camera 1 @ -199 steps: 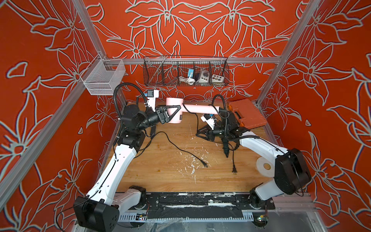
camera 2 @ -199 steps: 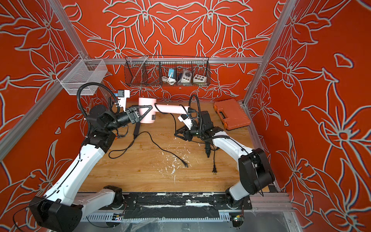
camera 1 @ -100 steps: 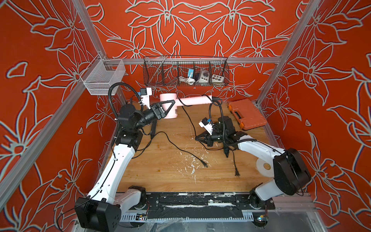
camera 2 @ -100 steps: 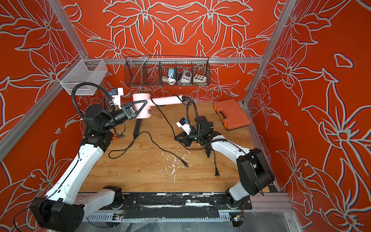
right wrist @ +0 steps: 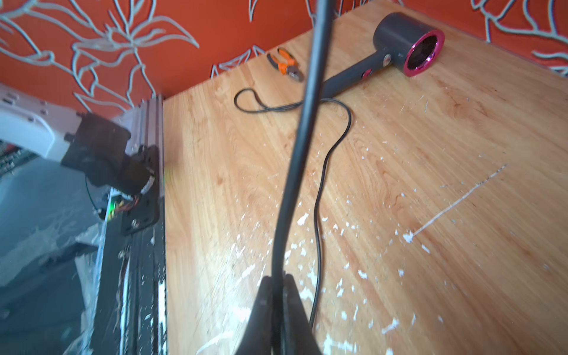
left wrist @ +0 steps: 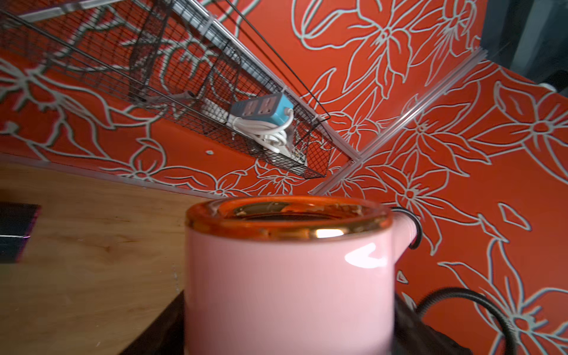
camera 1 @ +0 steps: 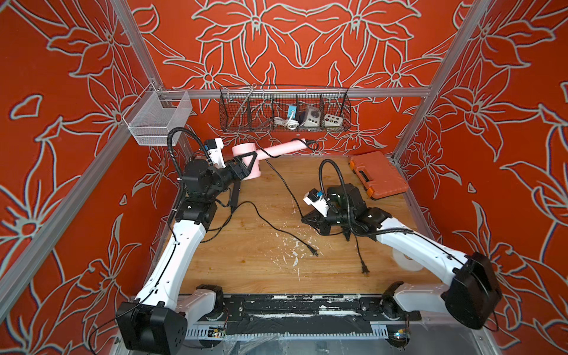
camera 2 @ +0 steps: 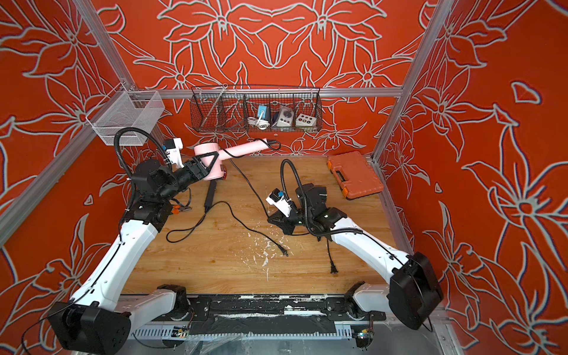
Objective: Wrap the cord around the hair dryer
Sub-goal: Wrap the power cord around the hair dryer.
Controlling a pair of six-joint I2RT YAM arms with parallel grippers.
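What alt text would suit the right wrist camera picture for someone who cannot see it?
The right gripper, shut, pinches a black cord that stretches away across the picture. Beyond it, on a white-flecked wooden table, lie a dark grey hair dryer with a magenta ring, a thin looping black cable and orange-handled pliers.
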